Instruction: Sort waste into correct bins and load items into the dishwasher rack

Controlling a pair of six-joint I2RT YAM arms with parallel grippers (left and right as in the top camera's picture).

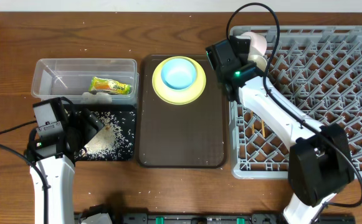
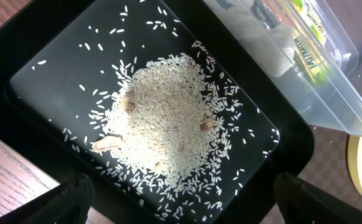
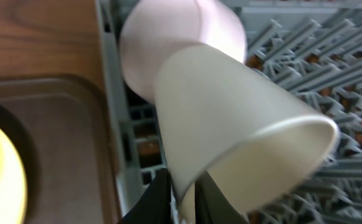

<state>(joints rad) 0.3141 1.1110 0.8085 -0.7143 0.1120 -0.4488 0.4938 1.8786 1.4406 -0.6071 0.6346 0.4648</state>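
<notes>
Overhead and wrist views of a two-arm sorting setup on a wooden surface (image 1: 168,18). The right claw (image 3: 182,202) is clenched on the rim of the small white cup (image 3: 230,118). The cup is tilted, its open mouth toward the wrist camera, and it sits directly above the fingertips. It rests against the white bowl with pinkish outside (image 3: 174,37), which sits in the far-left corner of the grey dishwasher rack (image 1: 330,74).

The left claw (image 2: 184,205) is released, fingers spread wide, and hangs over the shallow black tray (image 2: 43,81). The heap of loose white rice (image 2: 168,124) lies below and between the fingers, untouched.

Beside this tray stands the clear plastic tub (image 1: 56,78), holding the snack wrapper (image 1: 111,86). The dark brown serving tray (image 1: 181,137), between bins and rack, carries the yellow plate (image 1: 196,93) with the light blue bowl (image 1: 179,73) on it.
</notes>
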